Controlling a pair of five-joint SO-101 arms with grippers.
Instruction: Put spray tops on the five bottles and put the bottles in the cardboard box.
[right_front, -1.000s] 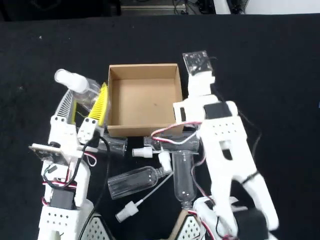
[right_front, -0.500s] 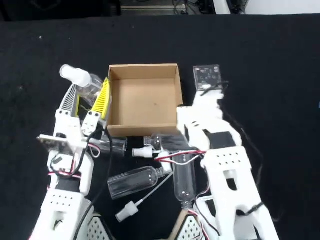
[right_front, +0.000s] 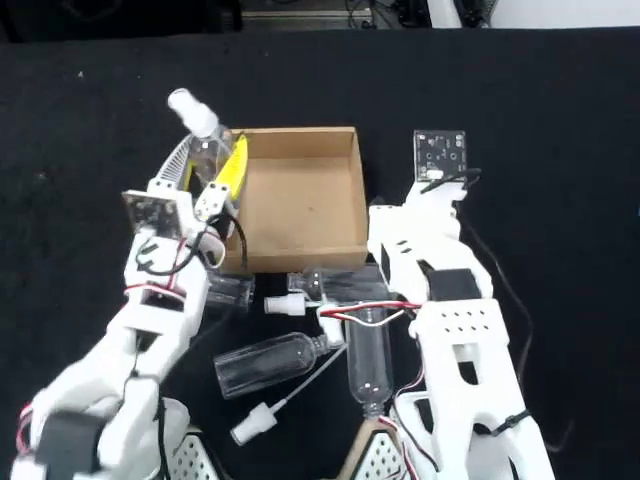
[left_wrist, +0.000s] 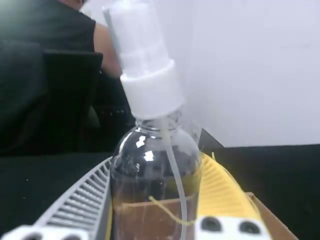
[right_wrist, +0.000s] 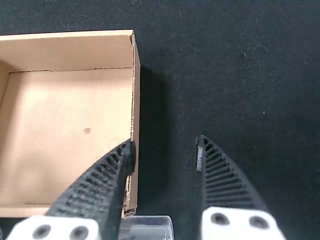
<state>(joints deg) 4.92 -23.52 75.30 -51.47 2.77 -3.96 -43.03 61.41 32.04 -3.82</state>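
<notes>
Left gripper (right_front: 212, 168): clamped on a bottle (right_front: 207, 150), grey finger (left_wrist: 75, 207) on one side, yellow finger (left_wrist: 220, 192) on the other. Held at the far-left corner of the box (right_front: 300, 205), yellow finger over the left wall. Spray top (right_front: 190, 107) seated on the neck, pointing up and away from the arm. Dip tube seen through the clear wall in the wrist view.

Right gripper (right_wrist: 165, 149): jaws apart, nothing between them. Hanging just beside the box's right wall, one black fingertip at the wall's edge, the other out over the black table (right_front: 560, 150).

Box: open-topped, brown floor showing.

On the table in front of the box:
- lying bottle (right_front: 268, 364), on its side, neck toward the right arm.
- second bottle (right_front: 367, 358), lying lengthwise, partly under the right arm.
- third bottle (right_front: 232, 292), half hidden by the left arm, near the front-left corner.
- fourth bottle (right_front: 330, 284), close to the front wall, under red and white wires.
- loose top (right_front: 284, 304), between third and fourth bottles.
- tubed top (right_front: 256, 422), long tube, nearest the arm bases.
</notes>
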